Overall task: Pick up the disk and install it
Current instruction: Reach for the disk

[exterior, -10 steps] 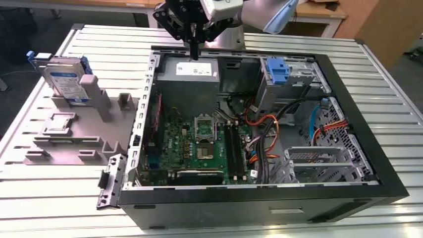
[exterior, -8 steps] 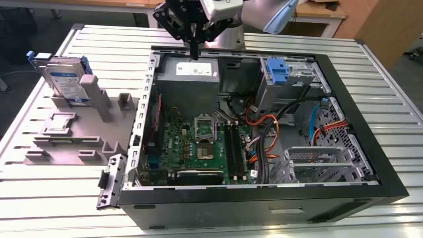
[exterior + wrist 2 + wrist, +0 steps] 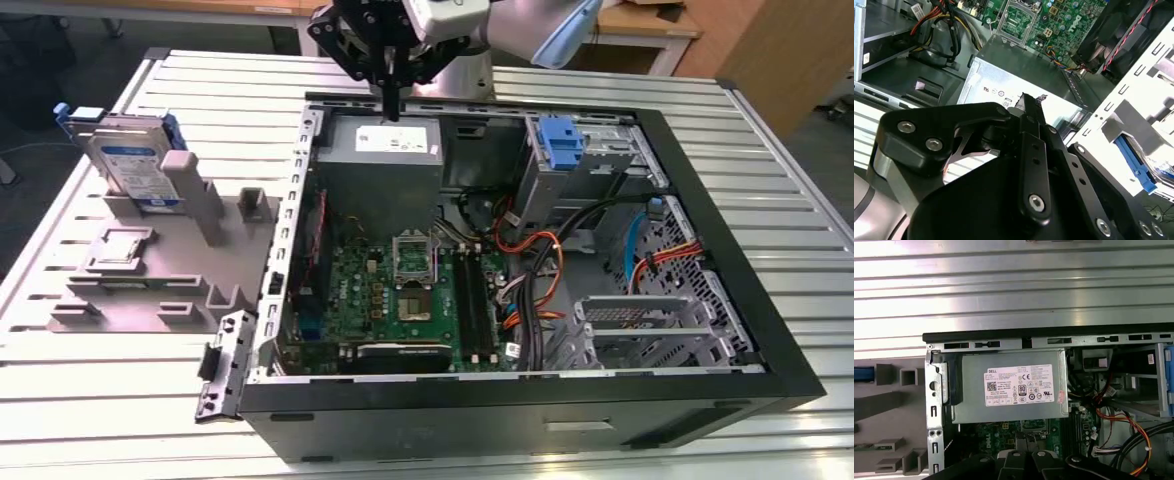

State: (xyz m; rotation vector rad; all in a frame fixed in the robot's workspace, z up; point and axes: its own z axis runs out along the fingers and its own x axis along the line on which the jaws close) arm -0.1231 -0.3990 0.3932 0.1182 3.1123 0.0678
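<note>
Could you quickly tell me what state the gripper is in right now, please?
Gripper: shut, holding nothing, above the power supply. The disk stands upright in the grey holder, apart from it.

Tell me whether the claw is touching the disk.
Apart. The exterior view shows the claw over the power-supply box inside the case, while the disk stands in a grey holder outside it, on the exterior view's left.

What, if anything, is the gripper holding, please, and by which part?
Nothing: the gripper hangs empty above the power supply; the disk stands in the grey holder.
</note>
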